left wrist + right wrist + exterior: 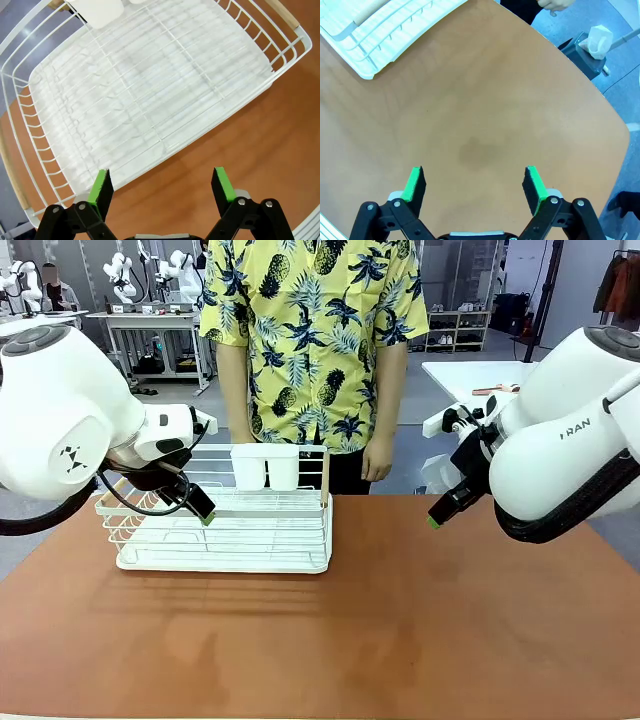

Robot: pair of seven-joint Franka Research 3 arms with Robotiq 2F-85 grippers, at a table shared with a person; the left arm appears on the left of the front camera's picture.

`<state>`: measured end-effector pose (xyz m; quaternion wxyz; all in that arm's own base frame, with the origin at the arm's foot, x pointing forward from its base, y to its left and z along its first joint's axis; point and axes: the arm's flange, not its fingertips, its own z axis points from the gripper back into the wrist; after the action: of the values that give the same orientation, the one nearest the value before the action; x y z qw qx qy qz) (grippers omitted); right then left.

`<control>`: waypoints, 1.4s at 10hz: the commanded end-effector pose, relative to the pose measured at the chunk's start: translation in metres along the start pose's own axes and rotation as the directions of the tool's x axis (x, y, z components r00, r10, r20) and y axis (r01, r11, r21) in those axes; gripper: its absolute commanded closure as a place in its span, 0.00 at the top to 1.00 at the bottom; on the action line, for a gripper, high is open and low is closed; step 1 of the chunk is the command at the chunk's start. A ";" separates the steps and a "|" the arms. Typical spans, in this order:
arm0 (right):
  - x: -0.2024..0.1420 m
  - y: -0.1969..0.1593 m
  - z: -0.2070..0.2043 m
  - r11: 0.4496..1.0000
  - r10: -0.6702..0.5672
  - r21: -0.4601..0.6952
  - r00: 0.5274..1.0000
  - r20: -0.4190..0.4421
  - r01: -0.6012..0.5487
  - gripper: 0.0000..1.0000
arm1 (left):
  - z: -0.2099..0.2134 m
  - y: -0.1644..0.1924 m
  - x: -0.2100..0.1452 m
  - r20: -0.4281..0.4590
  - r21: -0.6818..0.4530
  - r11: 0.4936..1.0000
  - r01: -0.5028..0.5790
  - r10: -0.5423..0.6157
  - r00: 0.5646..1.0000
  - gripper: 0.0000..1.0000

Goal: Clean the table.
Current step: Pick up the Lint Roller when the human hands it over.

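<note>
Broadly, front view: the table [400, 630] spans the foreground, reddish-brown and matte; judged heavy, rigid and smooth, so a surface to wipe rather than a thing to lift, and no cloth shows; a white wire dish rack [225, 535] sits on its far left part, with two white cutlery cups [265, 468] hung at the rack's far rail, contents not visible from here; a person [310, 340] stands at the far edge; left gripper [203, 512] hangs just over the rack's near-left side, right gripper [437, 518] hovers over the table's right part, well apart from the rack. Left wrist view: left gripper [162, 182] has its jaws spread, nothing between the green pads [101, 186]; rack [150, 100] lies below, its wire floor bare, no dishes in it; rack judged light and stiff, best taken by the rim wire or the wooden side handle [12, 170]. Right wrist view: right gripper [475, 182] is likewise spread wide and empty above bare tabletop [485, 100]; a faint darker smudge [475, 152] lies just ahead of the pads; rack corner [385, 30] at upper left.
</note>
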<state>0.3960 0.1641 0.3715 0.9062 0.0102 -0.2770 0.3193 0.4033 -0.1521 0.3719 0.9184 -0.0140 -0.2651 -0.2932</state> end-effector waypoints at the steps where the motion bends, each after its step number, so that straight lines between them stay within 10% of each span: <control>1: 0.000 0.000 0.000 1.000 -0.001 0.001 1.000 0.000 0.001 1.00 | 0.000 0.000 0.000 0.000 0.000 1.000 -0.001 0.001 1.000 1.00; 5: 0.031 -0.038 0.063 0.965 -0.172 0.205 0.985 0.020 0.165 1.00 | 0.067 0.043 0.031 -0.094 -0.221 0.959 -0.175 0.157 0.983 1.00; 7: 0.033 -0.097 0.102 0.791 -0.416 0.493 0.909 -0.001 0.362 1.00 | 0.118 0.103 0.021 -0.183 -0.523 0.724 -0.450 0.420 0.889 1.00; 8: 0.022 -0.117 0.107 0.707 -0.494 0.558 0.868 -0.052 0.435 1.00 | 0.128 0.131 -0.001 -0.234 -0.665 0.529 -0.527 0.523 0.820 1.00; 10: -0.026 -0.165 0.114 0.442 -0.672 0.707 0.726 -0.146 0.552 1.00 | 0.147 0.191 -0.073 -0.238 -0.788 0.269 -0.554 0.696 0.677 1.00; 14: -0.155 -0.218 0.114 0.206 -0.816 0.769 0.540 -0.207 0.605 1.00 | 0.158 0.251 -0.241 -0.239 -0.800 0.018 -0.600 0.907 0.346 1.00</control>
<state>0.3699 -0.1189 0.4355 0.8129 0.5543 -0.1701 -0.0555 0.2994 0.2115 0.4312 0.7655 -0.5965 -0.1829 0.1577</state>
